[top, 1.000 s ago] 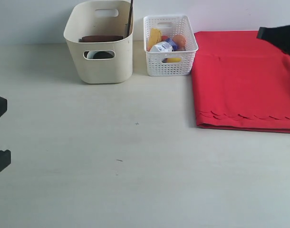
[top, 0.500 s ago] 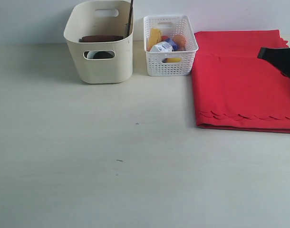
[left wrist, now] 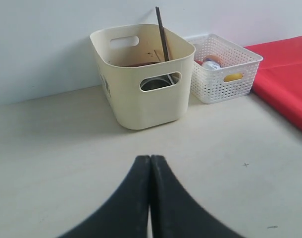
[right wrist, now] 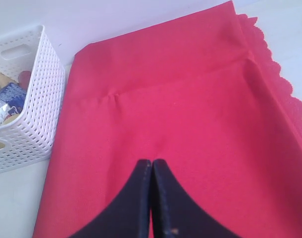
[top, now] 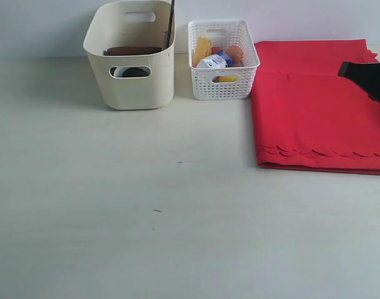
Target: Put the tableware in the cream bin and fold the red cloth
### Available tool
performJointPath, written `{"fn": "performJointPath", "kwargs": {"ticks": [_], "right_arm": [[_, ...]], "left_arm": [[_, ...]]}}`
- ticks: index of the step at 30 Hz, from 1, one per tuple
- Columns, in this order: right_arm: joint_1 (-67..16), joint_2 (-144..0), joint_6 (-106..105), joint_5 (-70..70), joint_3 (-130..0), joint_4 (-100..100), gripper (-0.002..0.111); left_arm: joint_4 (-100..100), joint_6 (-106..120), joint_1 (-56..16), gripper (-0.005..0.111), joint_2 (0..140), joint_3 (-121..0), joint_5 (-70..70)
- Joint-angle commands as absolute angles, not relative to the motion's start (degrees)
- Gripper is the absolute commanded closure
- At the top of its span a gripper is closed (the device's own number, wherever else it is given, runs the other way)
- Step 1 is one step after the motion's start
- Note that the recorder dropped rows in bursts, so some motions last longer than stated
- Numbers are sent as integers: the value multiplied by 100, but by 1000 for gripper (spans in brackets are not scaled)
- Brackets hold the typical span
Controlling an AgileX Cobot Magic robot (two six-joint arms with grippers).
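The red cloth (top: 314,106) lies flat at the right of the table, doubled over, with its scalloped edge on top near the front. My right gripper (top: 343,70) hovers over the cloth's right part, shut and empty (right wrist: 151,162). The cream bin (top: 131,87) stands at the back left. Dark chopsticks (top: 171,22) lean out of it, a brown plate (top: 133,50) shows inside, and a steel cup (left wrist: 158,83) shows through the handle hole. My left gripper (left wrist: 150,159) is shut with nothing in it, above bare table in front of the bin, and is outside the exterior view.
A white lattice basket (top: 222,59) with food items stands between the bin and the cloth, touching the cloth's edge. A pale wall runs along the back of the table. Bare tabletop (top: 146,212) fills the front and left.
My left gripper has withdrawn past the exterior view's left edge. The right gripper dropped lower over the cloth, then held still. Both stay shut.
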State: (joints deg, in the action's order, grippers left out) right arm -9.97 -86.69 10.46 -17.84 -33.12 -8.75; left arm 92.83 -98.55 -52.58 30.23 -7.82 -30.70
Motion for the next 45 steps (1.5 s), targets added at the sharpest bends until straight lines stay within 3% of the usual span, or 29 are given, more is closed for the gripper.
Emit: {"fn": "performJointPath", "kwargs": {"ticks": [1, 4, 12, 18, 23, 30, 33, 37, 45], "right_arm": [[-998, -8613, 1049, -1825, -3292, -905, 108], [-998, -8613, 1049, -1825, -3292, -905, 108], [-998, -8613, 1049, -1825, -3292, -905, 108], [-998, -8613, 1049, -1825, -3292, -905, 108], [-998, -8613, 1049, -1825, -3292, -905, 108], [-998, -8613, 1049, -1825, -3292, -905, 108], [-998, -8613, 1049, -1825, -3292, -905, 108], [-998, -8613, 1049, -1825, -3292, -905, 108], [-998, -8613, 1049, -1825, -3292, -905, 108]], "left_arm": [[9311, -9779, -5012, 105, 2593, -678, -2870], [9604, -9796, -4313, 105, 1995, -479, -2516], [9618, -9819, -1132, 105, 208, -208, -1069], [9556, -9819, 284, 105, 0, -208, 627], [7951, -8690, 635, 105, 0, 0, 1274], [2109, -2562, 613, 105, 0, 0, 718], [513, -628, 613, 105, 0, 0, 76], [362, -559, 613, 105, 0, 0, -1025], [362, -320, 613, 105, 0, 0, -1170]]}}
